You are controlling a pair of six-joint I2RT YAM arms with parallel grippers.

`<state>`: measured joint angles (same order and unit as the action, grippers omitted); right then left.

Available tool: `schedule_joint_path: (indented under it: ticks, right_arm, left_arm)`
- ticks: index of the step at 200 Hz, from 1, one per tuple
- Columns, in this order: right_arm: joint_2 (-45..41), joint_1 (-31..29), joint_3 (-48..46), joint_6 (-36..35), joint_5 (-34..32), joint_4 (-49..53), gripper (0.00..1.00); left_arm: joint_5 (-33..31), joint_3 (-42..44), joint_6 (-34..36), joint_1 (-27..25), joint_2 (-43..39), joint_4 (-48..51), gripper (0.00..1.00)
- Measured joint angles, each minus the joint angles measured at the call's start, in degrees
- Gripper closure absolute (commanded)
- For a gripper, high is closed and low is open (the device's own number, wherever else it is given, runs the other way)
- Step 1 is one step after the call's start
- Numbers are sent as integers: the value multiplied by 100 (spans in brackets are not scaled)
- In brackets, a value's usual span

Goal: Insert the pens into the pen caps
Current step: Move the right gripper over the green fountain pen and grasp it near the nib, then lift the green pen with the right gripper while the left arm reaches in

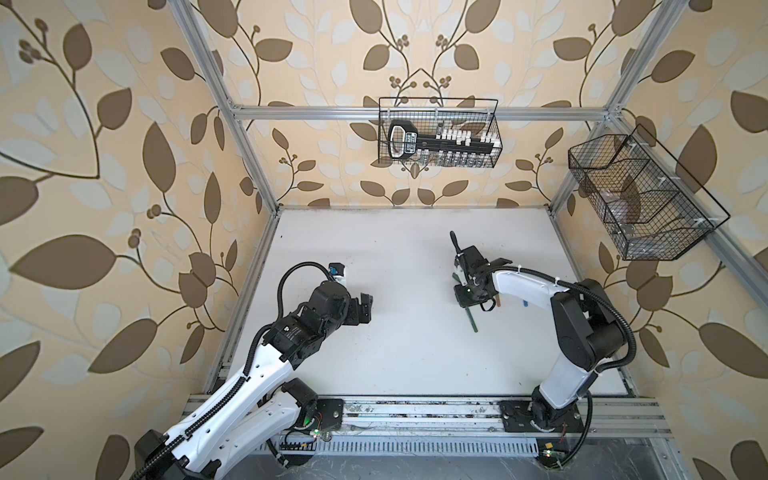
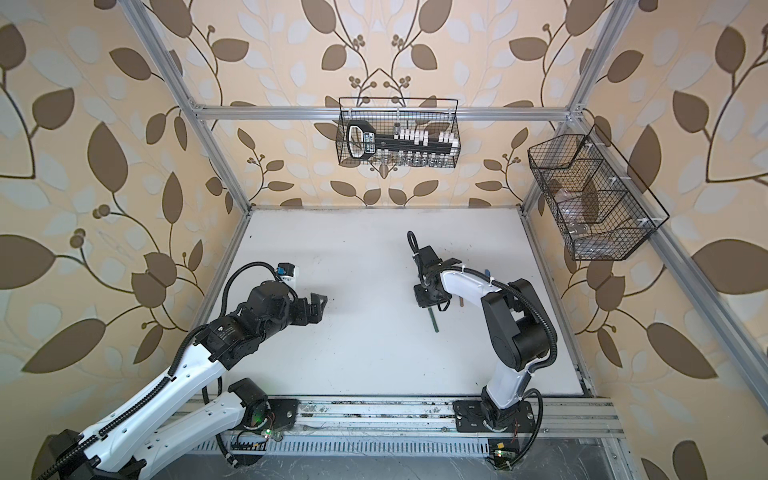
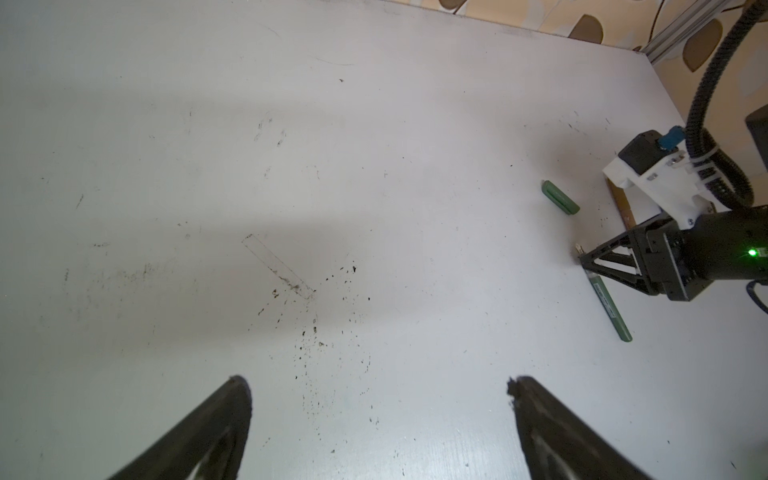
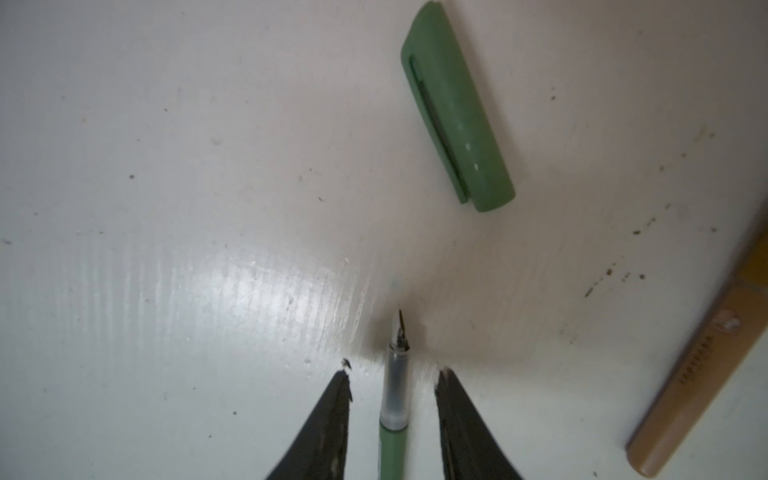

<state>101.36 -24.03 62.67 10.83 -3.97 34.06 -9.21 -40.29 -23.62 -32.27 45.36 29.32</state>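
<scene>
the right gripper [image 4: 395, 370] straddles the green pen [image 4: 392, 415] just behind its tip. its jaws stand apart on either side of the barrel, touching nothing, so nothing is gripped. the pen's length runs straight ahead between them. the green cap [image 4: 457, 112] lies on the table [image 4: 166, 208] ahead of the tip, off to one side and slanted; which end is open i cannot tell. the left gripper [image 3: 377, 379] is wide open, empty, well apart — the right arm is nearer.

Pen [image 4: 392, 399] between fingers [image 4: 328, 436], cap [image 4: 457, 108] beyond
</scene>
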Motion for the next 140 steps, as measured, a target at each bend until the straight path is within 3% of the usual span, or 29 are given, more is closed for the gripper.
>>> schedule_joint_path:
  ticks: [70,140]
  right_arm:
    - [238,-101,94,-90,-144,96,74]
    - [302,-94,162,-188,-157,101,88]
  left_arm:
    - [0,0,2,0,76,-37,1]
    - [20,0,0,0,201,-127,1]
